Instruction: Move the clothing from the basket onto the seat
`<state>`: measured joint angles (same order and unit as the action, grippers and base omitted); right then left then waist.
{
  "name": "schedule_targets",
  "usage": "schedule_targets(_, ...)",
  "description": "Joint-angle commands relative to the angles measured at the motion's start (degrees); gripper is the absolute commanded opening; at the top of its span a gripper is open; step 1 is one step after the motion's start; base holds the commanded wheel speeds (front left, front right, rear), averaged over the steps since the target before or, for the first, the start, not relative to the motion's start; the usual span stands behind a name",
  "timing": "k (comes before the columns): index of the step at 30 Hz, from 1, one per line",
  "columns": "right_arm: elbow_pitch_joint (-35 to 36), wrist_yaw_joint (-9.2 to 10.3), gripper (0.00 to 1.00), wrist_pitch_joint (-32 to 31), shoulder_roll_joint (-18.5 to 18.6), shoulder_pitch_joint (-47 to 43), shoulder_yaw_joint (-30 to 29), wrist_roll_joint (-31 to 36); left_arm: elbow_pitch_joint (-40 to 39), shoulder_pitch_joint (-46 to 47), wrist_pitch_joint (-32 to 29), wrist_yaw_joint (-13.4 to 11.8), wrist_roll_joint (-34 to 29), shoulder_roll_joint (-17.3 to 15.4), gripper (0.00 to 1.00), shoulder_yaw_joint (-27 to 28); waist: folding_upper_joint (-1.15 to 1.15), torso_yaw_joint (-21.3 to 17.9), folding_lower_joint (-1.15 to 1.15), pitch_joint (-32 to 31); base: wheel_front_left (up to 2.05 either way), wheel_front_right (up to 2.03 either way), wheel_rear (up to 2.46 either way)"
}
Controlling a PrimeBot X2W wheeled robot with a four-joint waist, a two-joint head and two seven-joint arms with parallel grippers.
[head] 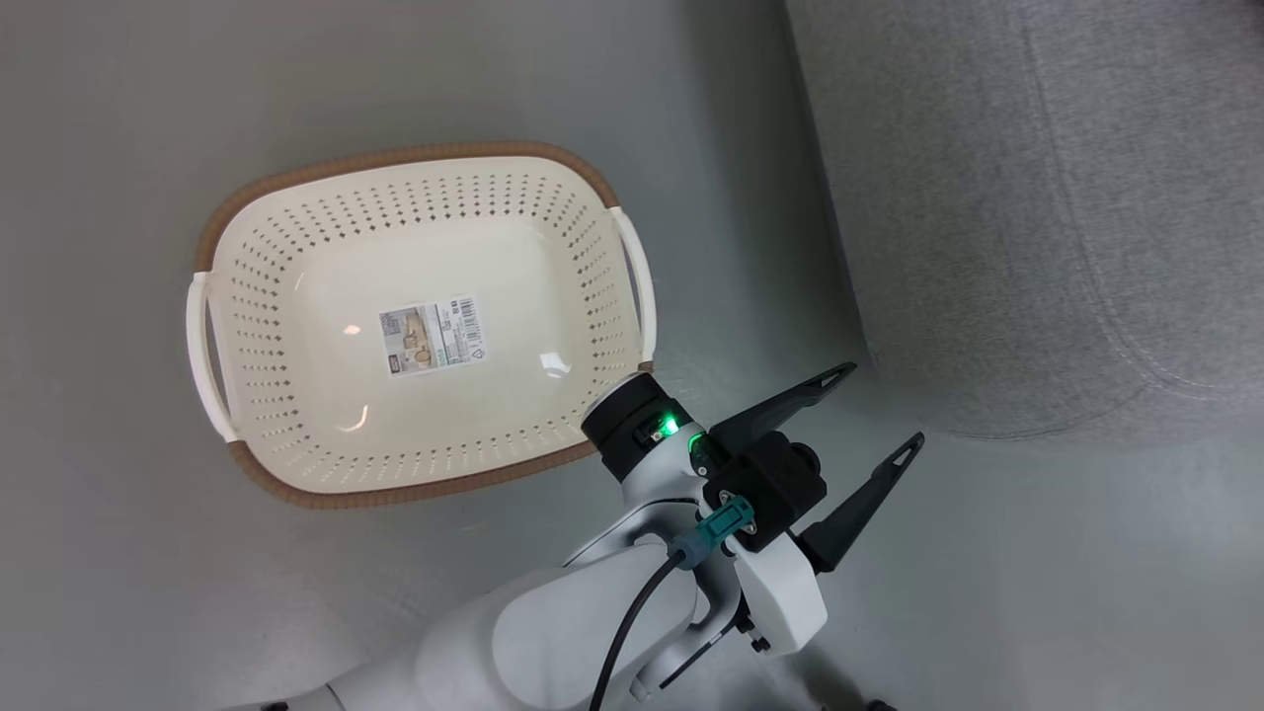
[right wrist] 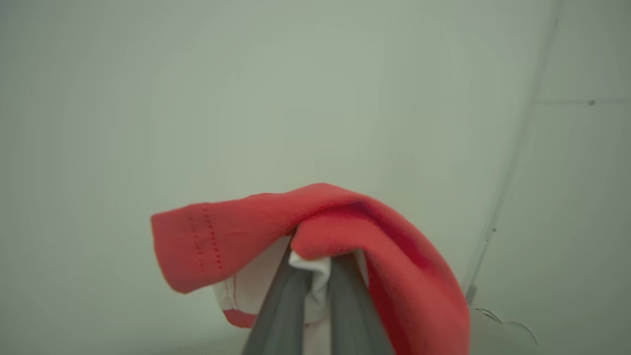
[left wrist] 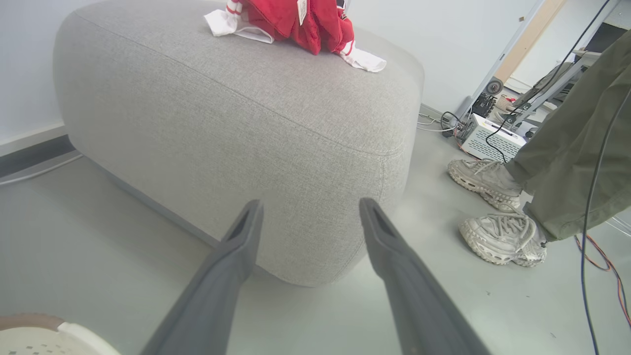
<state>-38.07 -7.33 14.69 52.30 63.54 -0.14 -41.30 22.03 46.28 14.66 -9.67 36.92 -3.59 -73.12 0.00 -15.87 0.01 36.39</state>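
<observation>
The cream basket (head: 395,158) stands on the floor with nothing in it but a label sticker (head: 433,336); its rim also peeks into the left wrist view's corner (left wrist: 29,340). My left gripper (head: 885,404) hangs open and empty between the basket and the grey seat (head: 1037,197), its fingers (left wrist: 310,203) aimed at the seat's (left wrist: 222,113) rounded corner. Red clothing (left wrist: 300,22) with white trim lies on top of the seat. In the right wrist view, my right gripper (right wrist: 315,268) is shut on a red garment (right wrist: 345,222) with white trim that drapes over its fingertips against a pale wall.
A person in olive trousers and pale trainers (left wrist: 498,236) stands to the right of the seat. Behind the feet sit a white vented box (left wrist: 493,138) and loose cables. Grey floor (head: 148,592) surrounds the basket.
</observation>
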Motion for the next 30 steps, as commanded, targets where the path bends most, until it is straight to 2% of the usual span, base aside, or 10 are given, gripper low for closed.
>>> schedule_targets(1,-0.7,-0.16,0.00,0.3,3.2,-0.6,-1.0,0.1,-1.8,1.3,0.3,-0.5,0.0,0.7,1.00,0.7,0.00,1.8,0.00,1.7,0.00,0.00,0.00)
schedule_targets(5,-6.3,-0.16,0.00,0.3,2.9,0.2,-0.9,-1.7,-2.5,0.8,0.3,-0.7,0.2,0.7,1.00,0.4,0.00,3.9,0.00,3.1,0.00,0.00,0.00)
schedule_targets(9,-8.9,-0.16,0.00,0.3,2.1,-1.1,4.3,-6.4,-1.3,0.1,0.3,0.4,-0.1,0.7,1.00,0.0,0.00,5.0,0.00,4.0,0.00,0.00,0.00)
schedule_targets(13,-6.7,-0.16,0.00,0.3,1.2,-2.9,10.5,-12.3,-1.0,-0.3,0.3,-0.1,-0.1,0.7,1.00,-0.1,0.00,5.5,0.00,4.0,0.00,0.00,0.00)
schedule_targets(20,-1.8,-0.16,0.00,0.3,2.8,-9.2,23.7,-21.5,-2.0,-0.8,0.3,-0.2,0.6,0.7,1.00,-0.2,0.00,6.1,0.00,2.0,0.00,0.00,0.00)
schedule_targets(24,-0.3,-0.16,0.00,0.3,3.3,-11.7,26.9,-24.2,-2.7,-1.3,0.3,-0.1,0.9,0.7,1.00,-0.1,0.00,6.5,0.00,0.4,0.00,0.00,0.00)
schedule_targets(25,0.2,-0.16,0.39,0.3,3.2,-13.2,27.2,-24.8,-3.1,-1.7,0.3,-0.2,0.9,0.7,1.00,0.3,0.00,6.9,0.00,-0.5,0.00,0.00,0.00)
schedule_targets(26,0.7,-0.16,0.91,0.3,3.2,-14.1,27.4,-24.8,-3.2,-1.9,0.3,-0.3,0.8,0.7,1.00,0.6,0.00,7.0,0.00,-1.0,0.00,0.00,0.00)
schedule_targets(27,1.5,-0.16,1.00,0.3,3.3,-15.0,28.0,-24.4,-3.4,-2.2,0.3,-0.4,0.8,0.7,1.00,1.0,0.00,7.2,0.00,-1.5,0.00,0.00,0.00)
schedule_targets(30,3.6,-0.16,1.00,0.3,3.0,-17.6,27.9,-24.0,-3.4,-3.1,0.3,-0.9,-0.2,0.7,1.00,1.8,0.00,7.6,0.00,-3.2,0.00,0.00,0.00)
